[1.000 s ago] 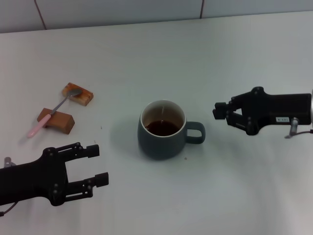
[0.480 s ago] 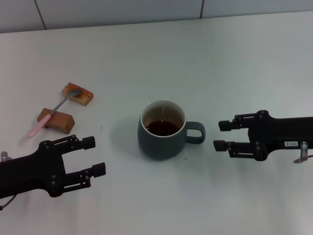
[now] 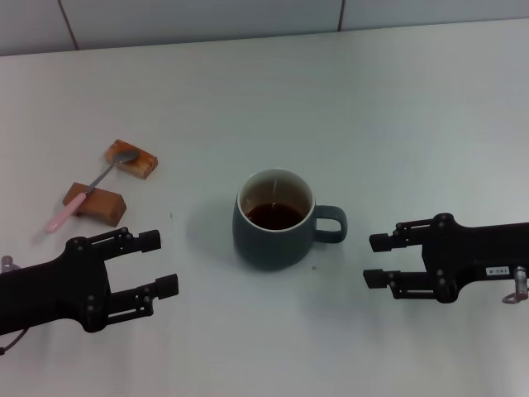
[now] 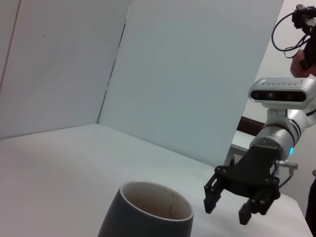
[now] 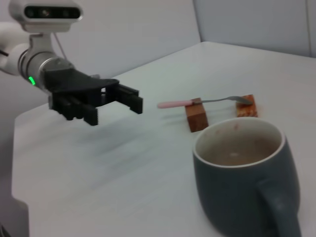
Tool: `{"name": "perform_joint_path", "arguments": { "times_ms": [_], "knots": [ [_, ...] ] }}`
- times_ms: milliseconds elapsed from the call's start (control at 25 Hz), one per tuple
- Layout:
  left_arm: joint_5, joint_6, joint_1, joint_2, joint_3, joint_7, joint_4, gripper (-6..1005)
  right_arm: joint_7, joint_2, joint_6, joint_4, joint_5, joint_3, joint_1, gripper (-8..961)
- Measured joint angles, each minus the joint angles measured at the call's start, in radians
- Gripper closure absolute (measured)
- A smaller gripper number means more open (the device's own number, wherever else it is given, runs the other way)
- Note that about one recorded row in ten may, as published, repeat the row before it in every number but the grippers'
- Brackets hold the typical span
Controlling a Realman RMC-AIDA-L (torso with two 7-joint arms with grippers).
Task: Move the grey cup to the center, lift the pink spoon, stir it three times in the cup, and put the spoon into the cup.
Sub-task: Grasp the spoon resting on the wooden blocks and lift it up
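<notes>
The grey cup (image 3: 275, 222) stands in the middle of the table, its handle toward my right, with brown liquid inside. It also shows in the left wrist view (image 4: 148, 215) and the right wrist view (image 5: 247, 173). The pink spoon (image 3: 87, 192) lies across two brown blocks at the left, pink handle toward me, also seen as the spoon (image 5: 197, 102) from the right wrist. My right gripper (image 3: 376, 260) hovers open just right of the cup's handle, holding nothing. My left gripper (image 3: 161, 263) is open at the front left, below the spoon.
Two brown blocks (image 3: 96, 203) (image 3: 132, 158) prop up the spoon at the left. A tiled wall edge (image 3: 248, 33) runs along the far side of the white table.
My right gripper has come down and toward me from beside the cup's handle, turned level and spread its fingers. My left gripper shifted slightly left and stayed open. Cup and spoon stayed put.
</notes>
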Motion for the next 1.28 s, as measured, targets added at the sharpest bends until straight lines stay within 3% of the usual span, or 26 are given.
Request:
{"name": "perform_joint_path", "arguments": {
  "times_ms": [880,1280],
  "knots": [
    [0.002,-0.035,-0.003,0.0,-0.004,-0.012,0.002,260,-0.045,0.005,-0.04,-0.02,0.009,0.004,-0.048,388],
    [0.0,0.003,0.019,0.02,-0.108,-0.197,0.05,261,-0.045,0.003,-0.061,-0.04,0.009,0.007,-0.051,387]
  ]
}}
